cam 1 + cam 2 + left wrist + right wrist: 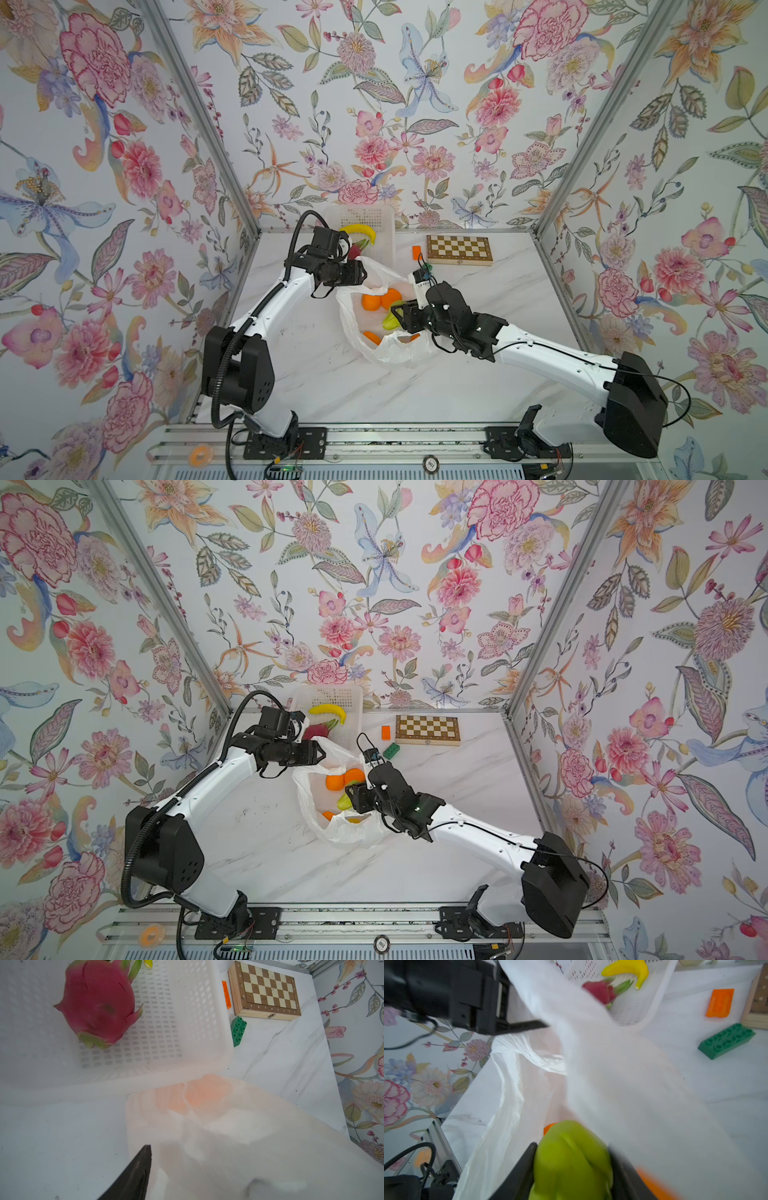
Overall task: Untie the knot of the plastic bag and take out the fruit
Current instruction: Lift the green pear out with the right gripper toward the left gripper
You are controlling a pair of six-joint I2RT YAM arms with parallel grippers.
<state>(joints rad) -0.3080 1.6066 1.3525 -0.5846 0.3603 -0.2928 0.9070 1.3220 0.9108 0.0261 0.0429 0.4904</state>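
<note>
The plastic bag (pixel 386 353) lies mid-table with its mouth wide open; the knot is out of view. Oranges (pixel 376 300) and other fruit lie inside it. My right gripper (pixel 572 1146) reaches into the bag and is shut on a green fruit (pixel 571 1163), which fills the space between its fingers. My left gripper (pixel 363 274) stands open at the bag's far rim. One of its fingers (pixel 135 1174) is outside the film; the film hides the rest. A magenta dragon fruit (pixel 97 1001) lies in the white basket (pixel 197 1012).
A yellow banana (pixel 361 230) shares the basket (pixel 386 220) at the back wall. A wooden chessboard (pixel 459 248), an orange brick (pixel 416 252) and a green brick (pixel 390 751) lie to the right of the basket. The right arm crosses the table's right half.
</note>
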